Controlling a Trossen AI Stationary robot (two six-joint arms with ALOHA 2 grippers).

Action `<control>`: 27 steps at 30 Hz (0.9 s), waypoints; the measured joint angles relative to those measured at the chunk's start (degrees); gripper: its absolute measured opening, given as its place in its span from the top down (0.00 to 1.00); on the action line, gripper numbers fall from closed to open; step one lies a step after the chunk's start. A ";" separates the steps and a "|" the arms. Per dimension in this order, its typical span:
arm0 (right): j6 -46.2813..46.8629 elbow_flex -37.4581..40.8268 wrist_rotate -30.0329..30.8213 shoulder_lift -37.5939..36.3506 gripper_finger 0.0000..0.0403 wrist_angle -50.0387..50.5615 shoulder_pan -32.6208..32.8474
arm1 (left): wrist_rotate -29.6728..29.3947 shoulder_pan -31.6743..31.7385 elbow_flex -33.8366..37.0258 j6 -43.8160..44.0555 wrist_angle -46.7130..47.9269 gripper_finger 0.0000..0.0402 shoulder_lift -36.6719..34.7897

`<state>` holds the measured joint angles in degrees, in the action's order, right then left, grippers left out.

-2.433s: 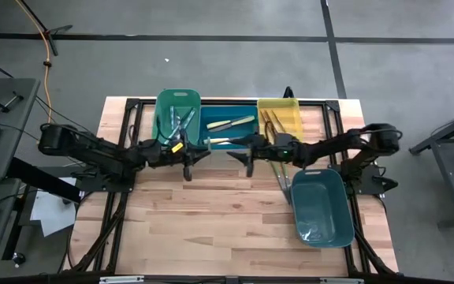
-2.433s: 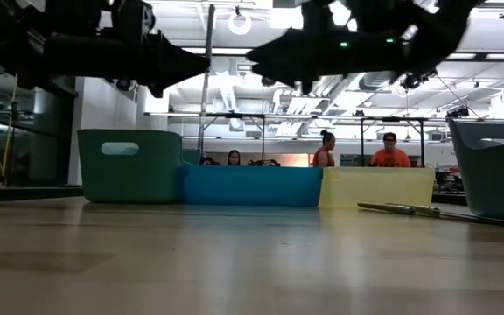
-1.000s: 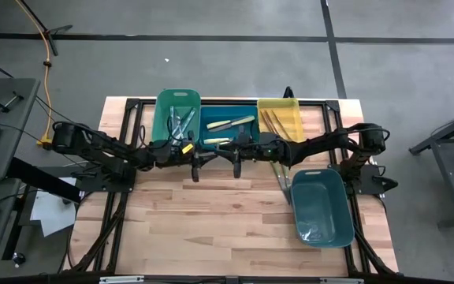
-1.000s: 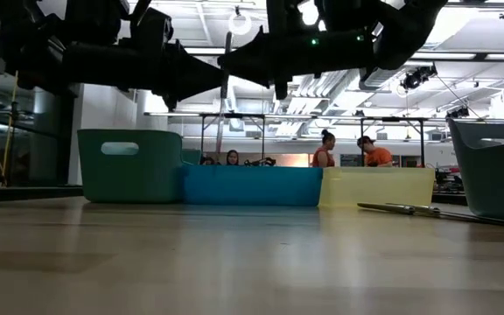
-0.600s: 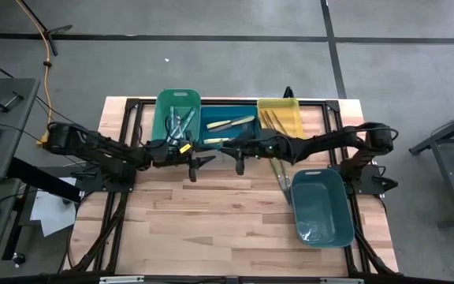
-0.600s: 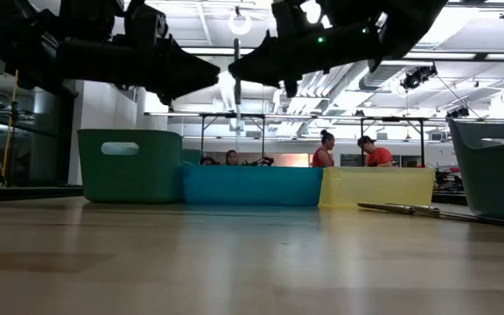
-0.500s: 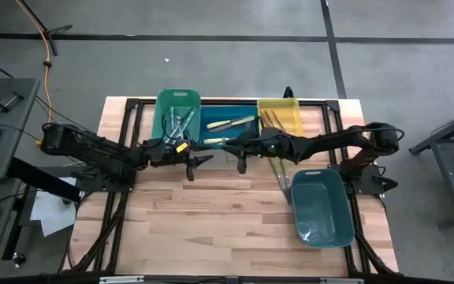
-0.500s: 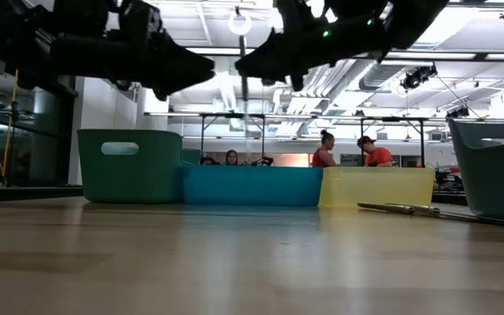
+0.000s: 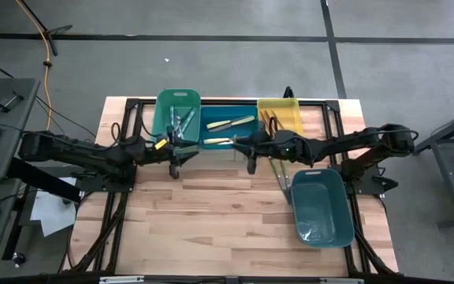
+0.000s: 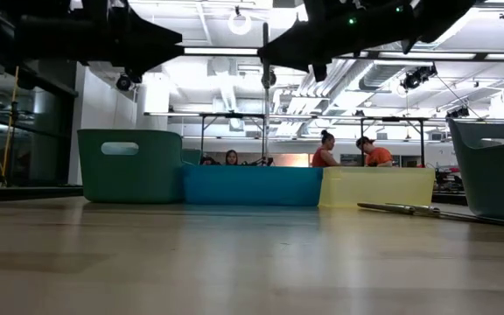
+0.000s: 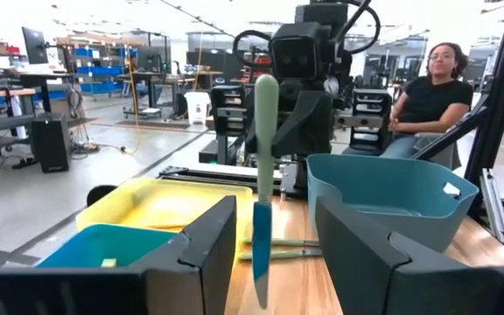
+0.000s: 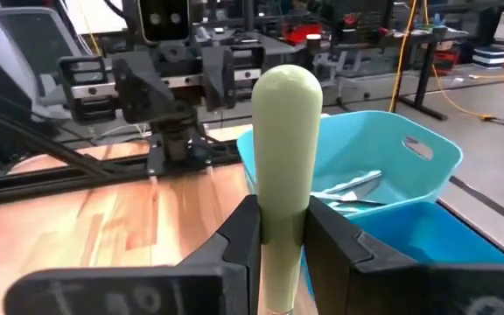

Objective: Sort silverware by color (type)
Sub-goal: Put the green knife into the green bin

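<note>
A wooden table [image 9: 211,221] stands on a grey floor in an open workroom where people [image 10: 376,150] sit behind it. Along its far edge sit a green bin [image 9: 164,110] with silvery utensils [image 9: 181,122], a blue bin [image 9: 211,131] with pale-handled ones, and a yellow bin [image 9: 290,118]. A teal bin [image 9: 321,209] sits near the right edge, with loose utensils [image 10: 409,209] beside it. The right gripper [image 9: 251,146] hangs over the blue bin's near edge, clamped on a green-handled knife [image 11: 262,219], blade down. The left gripper [image 9: 176,151] hovers by the green bin, fingers apart.
</note>
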<state>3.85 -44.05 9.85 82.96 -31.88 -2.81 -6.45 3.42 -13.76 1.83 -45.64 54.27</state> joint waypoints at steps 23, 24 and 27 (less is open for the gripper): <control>-1.31 -0.07 -1.87 0.28 0.86 -0.53 -0.02 | -0.19 0.00 -0.04 -2.05 2.64 0.62 -0.41; -1.30 -0.08 -2.04 0.28 0.86 -0.53 -0.02 | -0.20 0.00 -0.04 -2.05 2.69 0.62 -0.41; -0.66 -0.09 -3.69 0.25 0.86 -0.53 0.35 | -0.20 -0.02 -0.04 -2.01 2.81 0.62 -0.41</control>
<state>3.19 -44.14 6.15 83.21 -32.40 -2.46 -6.66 3.40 -13.80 -0.18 -42.83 53.87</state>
